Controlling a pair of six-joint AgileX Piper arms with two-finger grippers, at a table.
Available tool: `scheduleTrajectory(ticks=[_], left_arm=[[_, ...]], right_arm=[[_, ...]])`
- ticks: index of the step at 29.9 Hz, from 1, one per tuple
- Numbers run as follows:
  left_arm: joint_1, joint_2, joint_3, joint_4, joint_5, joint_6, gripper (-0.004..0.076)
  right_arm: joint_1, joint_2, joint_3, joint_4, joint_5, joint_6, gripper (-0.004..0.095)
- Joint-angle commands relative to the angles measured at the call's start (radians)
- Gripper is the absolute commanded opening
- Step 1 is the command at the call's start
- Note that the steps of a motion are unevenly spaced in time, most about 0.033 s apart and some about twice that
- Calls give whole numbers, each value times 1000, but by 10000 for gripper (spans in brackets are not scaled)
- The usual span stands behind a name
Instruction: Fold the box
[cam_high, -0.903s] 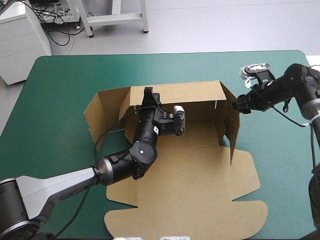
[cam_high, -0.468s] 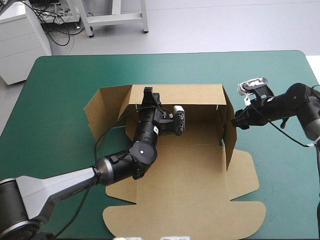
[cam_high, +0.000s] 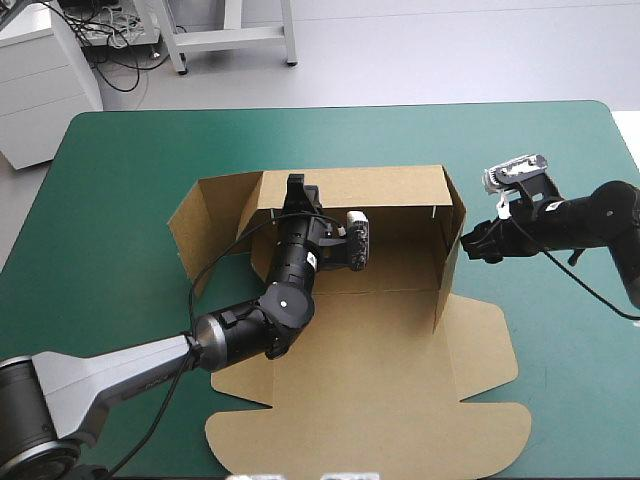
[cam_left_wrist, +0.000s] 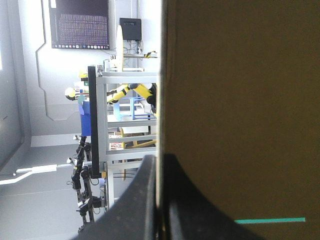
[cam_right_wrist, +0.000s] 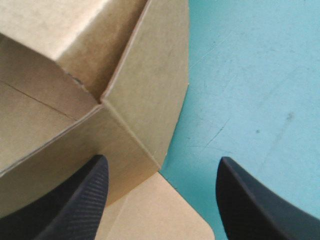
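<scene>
A table (cam_high: 120, 180) with a teal-green cover and rounded corners fills most of the high view, and a pale grey floor (cam_high: 420, 50) lies beyond its far edge in soft, even light. Off the table's far left corner stands a white cabinet (cam_high: 45, 85), with tangled black cables (cam_high: 120, 60) and the white legs of a metal frame (cam_high: 230, 38) beside it. The left wrist view looks level at a grey panelled wall (cam_left_wrist: 30, 100) behind a metal rack (cam_left_wrist: 102, 115).

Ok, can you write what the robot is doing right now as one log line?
box: walls up, lid flat on table | left gripper: shut on back wall | right gripper: open, beside right wall
</scene>
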Motion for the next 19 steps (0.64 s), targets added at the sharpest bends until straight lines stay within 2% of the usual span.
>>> scheduleTrajectory(ticks=[1, 7, 11, 19], left_arm=[[-5, -41, -30, 95, 47, -19, -32], [-5, -41, -30, 95, 48, -19, -32], [-5, -41, -30, 95, 46, -19, -32], [-5, -41, -30, 95, 49, -25, -32]], right_arm=[[-6, -41, -22, 74, 21, -7, 572], [-6, -56, -22, 154, 66, -63, 572], [21, -60, -22, 154, 101, -66, 572], [126, -60, -22, 114, 69, -2, 572]])
